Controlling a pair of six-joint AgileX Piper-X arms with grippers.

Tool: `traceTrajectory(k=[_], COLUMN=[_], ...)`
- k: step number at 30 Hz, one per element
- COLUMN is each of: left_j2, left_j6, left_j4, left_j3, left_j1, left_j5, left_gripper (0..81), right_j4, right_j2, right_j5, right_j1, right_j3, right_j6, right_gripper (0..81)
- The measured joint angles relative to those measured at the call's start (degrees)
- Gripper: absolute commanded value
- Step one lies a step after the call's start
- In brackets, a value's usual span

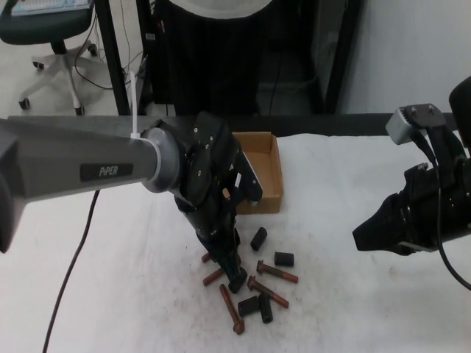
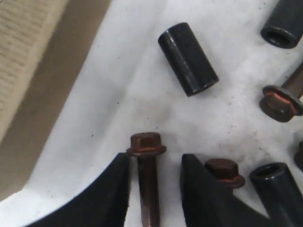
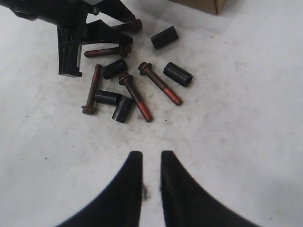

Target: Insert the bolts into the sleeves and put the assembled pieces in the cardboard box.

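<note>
My left gripper [image 2: 156, 157] is down on the white bench, open, with its fingers either side of a rusty bolt [image 2: 148, 182]. There is a gap between the shaft and each finger. In the high view this gripper [image 1: 237, 282] is at the edge of a pile of bolts [image 1: 277, 273] and black sleeves [image 1: 258, 238]. The cardboard box [image 1: 274, 173] sits just behind it. My right gripper [image 3: 147, 156] hovers apart at the right [image 1: 362, 239]. Only a narrow slit separates its fingers and nothing is between them.
Another bolt head [image 2: 225, 170] lies against the outside of one left finger. A loose sleeve [image 2: 188, 59] lies beyond the fingertips, toward the box wall [image 2: 28, 52]. Bare white bench stretches between the pile [image 3: 137, 90] and my right gripper.
</note>
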Motion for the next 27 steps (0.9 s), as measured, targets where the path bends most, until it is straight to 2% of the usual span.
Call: traceTrajectory(k=[2, 6, 22, 26, 27], left_j2=[0.00, 0.20, -2.28, -7.44, -10.85], left_j6=[0.00, -0.07, 2.12, -1.56, -5.09], left_j4=[0.00, 0.20, 4.15, 4.55, 4.45], left_j3=[0.00, 0.00, -0.95, -3.43, -4.50], left_j1=[0.00, 0.00, -0.16, 0.28, 0.72], left_j5=[0.27, 0.69, -2.54, -3.03, -3.03], left_gripper=[28.9, 0.4, 0.4, 0.4, 0.4], right_j4=[0.00, 0.00, -0.78, -3.80, -4.04], right_j2=[0.00, 0.00, 0.00, 0.00, 0.00], right_j5=[0.00, 0.00, 0.00, 0.00, 0.00], right_j1=[0.00, 0.00, 0.00, 0.00, 0.00], right_j3=[0.00, 0.00, 0.00, 0.00, 0.00], right_j6=[0.00, 0.00, -0.12, -0.08, -0.08], right_gripper=[14.4, 14.4, 14.4, 14.4, 14.4])
